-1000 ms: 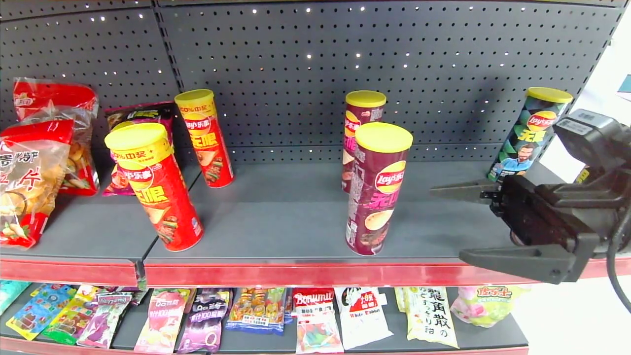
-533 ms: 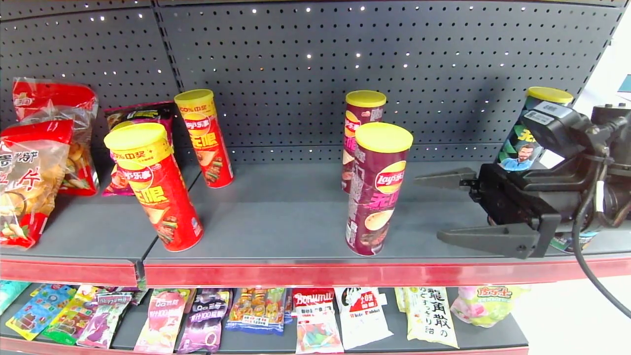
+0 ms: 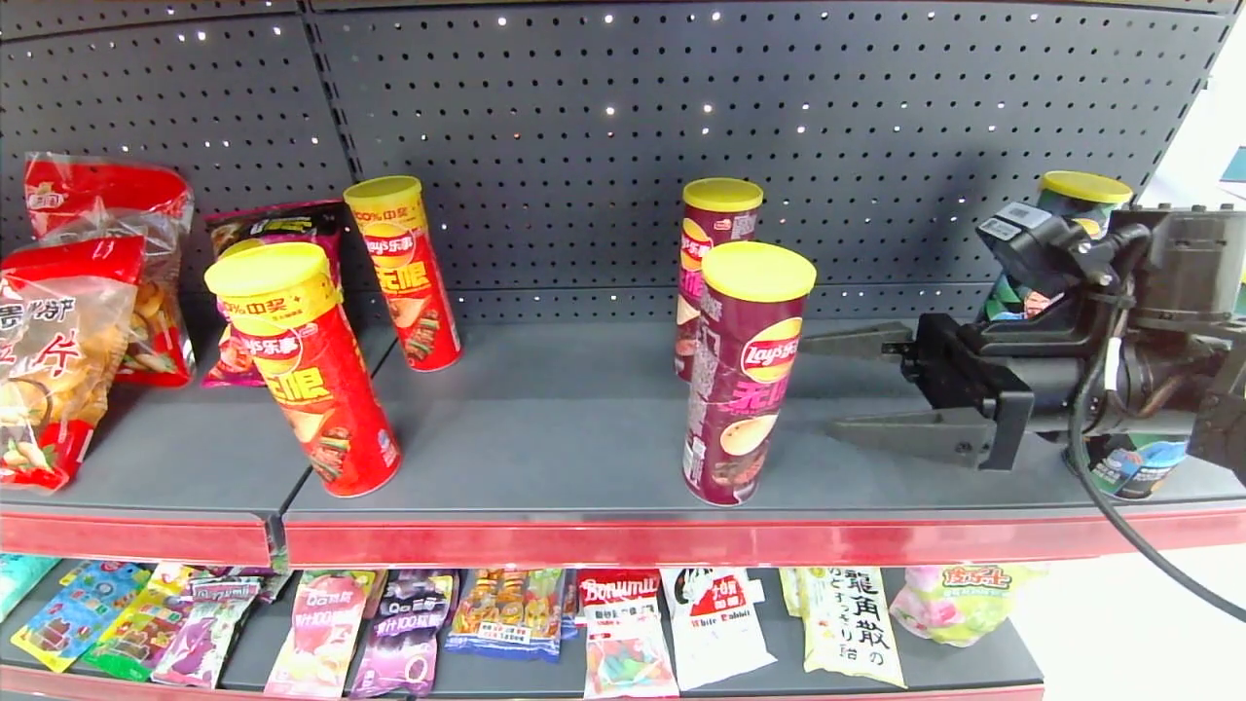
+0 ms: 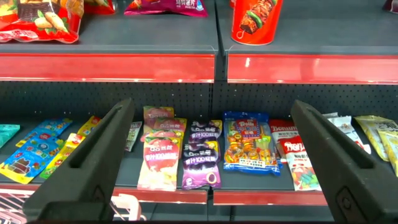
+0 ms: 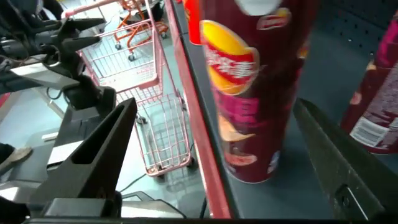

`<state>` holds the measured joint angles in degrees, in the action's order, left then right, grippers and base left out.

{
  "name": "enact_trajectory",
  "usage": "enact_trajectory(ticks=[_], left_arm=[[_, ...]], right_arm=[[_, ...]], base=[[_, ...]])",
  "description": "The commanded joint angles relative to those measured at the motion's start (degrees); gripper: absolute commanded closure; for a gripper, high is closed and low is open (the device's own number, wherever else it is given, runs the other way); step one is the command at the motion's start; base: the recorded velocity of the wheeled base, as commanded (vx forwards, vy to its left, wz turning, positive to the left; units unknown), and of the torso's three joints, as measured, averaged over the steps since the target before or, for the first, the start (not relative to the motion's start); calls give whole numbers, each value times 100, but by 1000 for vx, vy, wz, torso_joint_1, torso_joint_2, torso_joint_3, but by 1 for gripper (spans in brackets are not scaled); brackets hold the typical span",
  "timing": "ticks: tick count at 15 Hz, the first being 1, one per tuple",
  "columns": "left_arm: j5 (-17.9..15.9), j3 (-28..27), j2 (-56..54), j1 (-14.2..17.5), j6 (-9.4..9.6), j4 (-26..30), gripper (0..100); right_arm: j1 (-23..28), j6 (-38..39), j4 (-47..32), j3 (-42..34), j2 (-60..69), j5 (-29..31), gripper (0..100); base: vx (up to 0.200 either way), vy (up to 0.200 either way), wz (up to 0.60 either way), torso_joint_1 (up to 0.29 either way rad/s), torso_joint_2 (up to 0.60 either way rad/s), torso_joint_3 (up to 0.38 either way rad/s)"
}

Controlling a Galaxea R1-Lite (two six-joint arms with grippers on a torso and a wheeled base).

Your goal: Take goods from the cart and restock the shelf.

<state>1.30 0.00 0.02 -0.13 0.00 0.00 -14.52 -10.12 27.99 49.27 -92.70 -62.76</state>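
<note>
Where the grey shelf (image 3: 565,428) meets its pegboard back (image 3: 584,127), a rear red can (image 3: 404,273) stands left of centre and a rear maroon can (image 3: 711,219) stands at centre. A lower shelf (image 3: 973,667) beneath carries a row of flat candy bags (image 3: 623,623). On the floor beside the shelving stands a pink wire cart (image 5: 158,134); I cannot tell what it holds. Clear snack bags (image 3: 58,341) sit at the grey shelf's left end. A front red can (image 3: 307,375) and a front maroon can (image 3: 745,380) stand near the front edge, and a green can (image 3: 1076,190) stands at the rear right corner. Over the shelf's right part, the right gripper (image 3: 821,386) is spread wide, its tips just beside the front maroon can without touching it. The left gripper (image 4: 211,104), also spread wide, faces the candy bags.
</note>
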Motion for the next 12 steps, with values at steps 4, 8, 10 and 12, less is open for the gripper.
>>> enact_trajectory(ticks=[4, 8, 10, 12], left_arm=[[1, 0, -2, -4, 0, 0, 0], [1, 0, -2, -4, 0, 0, 0], [1, 0, -2, 5, 0, 0, 0], [1, 0, -2, -4, 0, 0, 0]], right_arm=[[116, 1, 14, 539, -600, -17, 0], [98, -25, 14, 847, -846, -52, 0], [98, -25, 5, 952, -926, -52, 0], [90, -25, 14, 944, -926, -96, 0]], base=[[0, 0, 0, 0, 0, 0], [0, 0, 0, 0, 0, 0], [0, 0, 0, 0, 0, 0], [0, 0, 0, 0, 0, 0]])
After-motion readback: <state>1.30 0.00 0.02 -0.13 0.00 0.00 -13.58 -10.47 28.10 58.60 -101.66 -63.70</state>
